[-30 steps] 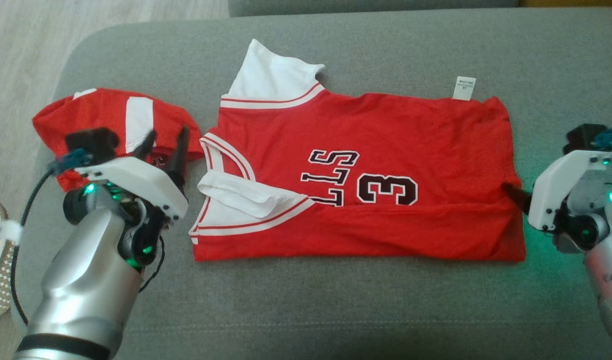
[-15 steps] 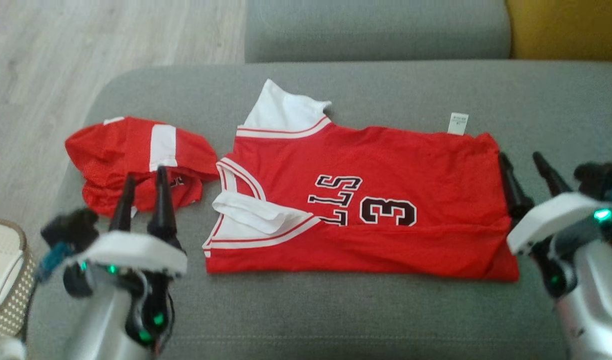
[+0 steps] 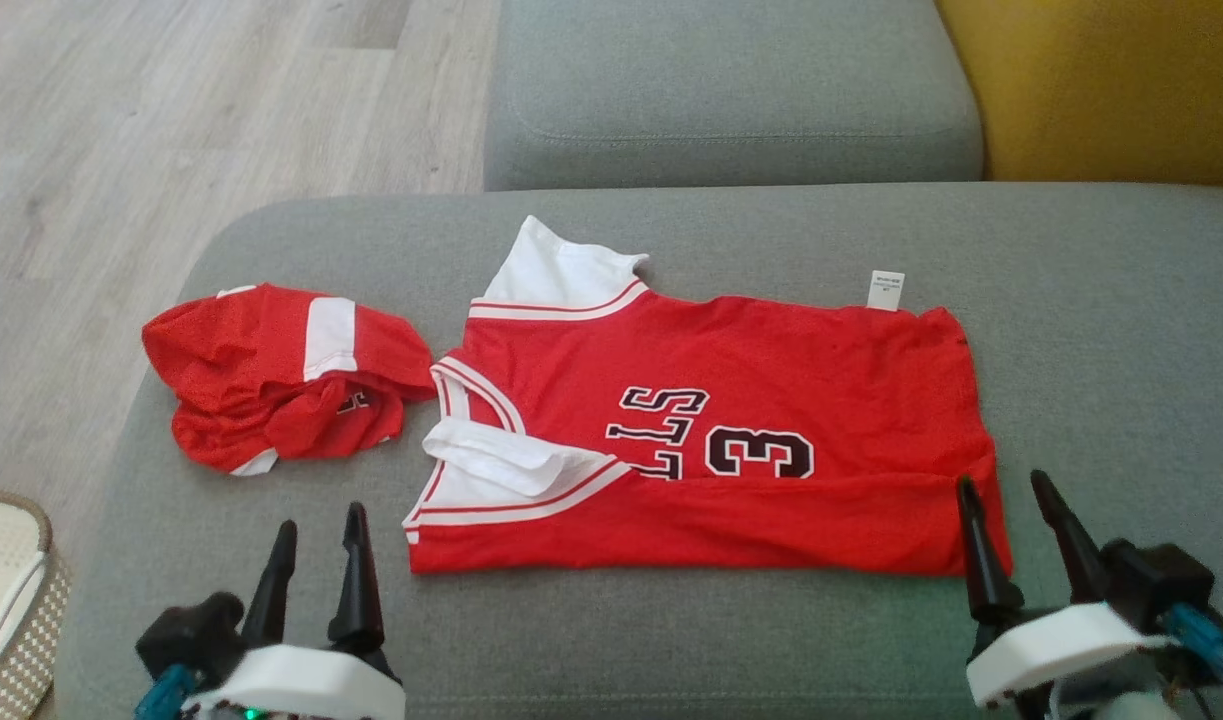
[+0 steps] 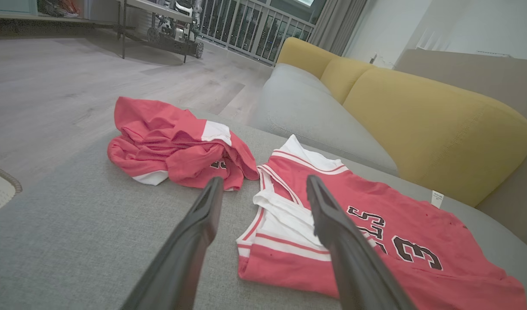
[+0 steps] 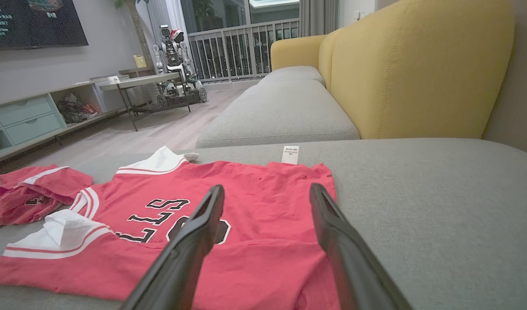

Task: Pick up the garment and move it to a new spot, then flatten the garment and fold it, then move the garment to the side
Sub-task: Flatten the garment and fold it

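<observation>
On the grey sofa seat, I see the red jersey lying flat near the middle, folded lengthwise. Its collar end points to the robot's left and its hem to the right. The near long edge is turned over onto the front, covering part of the black lettering but leaving the numeral 3 visible. 1 white sleeve is folded in on the chest, and another white panel sticks out past the far edge. A small white label stands up at the far edge near the hem.

A pair of crumpled red shorts sits just beside the collar, on the left end of the seat.

I read the left gripper at the lower left with its 2 fingers spread apart and nothing between them. It sits above bare seat fabric, near the jersey's near-left corner but apart from it.

The right gripper is at the lower right, fingers also spread and holding nothing. Its left finger overlaps the jersey's near-right corner in the head view; I cannot tell whether it touches the cloth.

A woven basket stands on the wooden floor off the seat's left end. A yellow backrest runs behind.
</observation>
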